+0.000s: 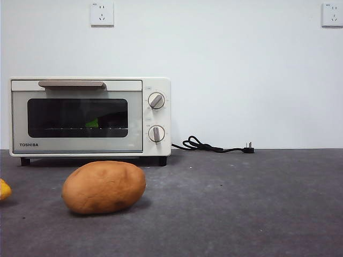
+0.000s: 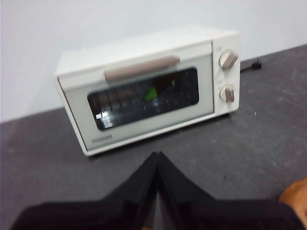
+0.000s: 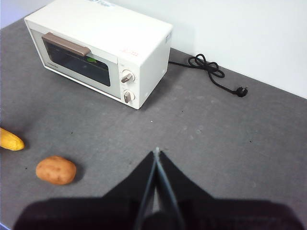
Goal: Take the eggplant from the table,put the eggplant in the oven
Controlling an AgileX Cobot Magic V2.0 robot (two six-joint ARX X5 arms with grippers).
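Note:
The cream-white oven [image 1: 88, 115] stands at the back left of the table [image 1: 246, 203] with its glass door closed. Behind the dark glass, on the wire rack, the eggplant [image 1: 92, 123] shows only as a bright green bit; its purple body is lost in the dark. The same green spot of the eggplant [image 2: 151, 92] appears in the left wrist view and the eggplant [image 3: 91, 60] in the right wrist view. My left gripper [image 2: 157, 155] hovers in front of the oven [image 2: 144, 91], shut and empty. My right gripper [image 3: 156, 152] hangs high over the table, well away from the oven [image 3: 100, 48], shut and empty.
A fat brown potato [image 1: 103, 187] lies in front of the oven. A yellow item [image 1: 4, 189] pokes in at the left edge. The oven's black power cord [image 1: 214, 145] lies unplugged along the back wall to the right.

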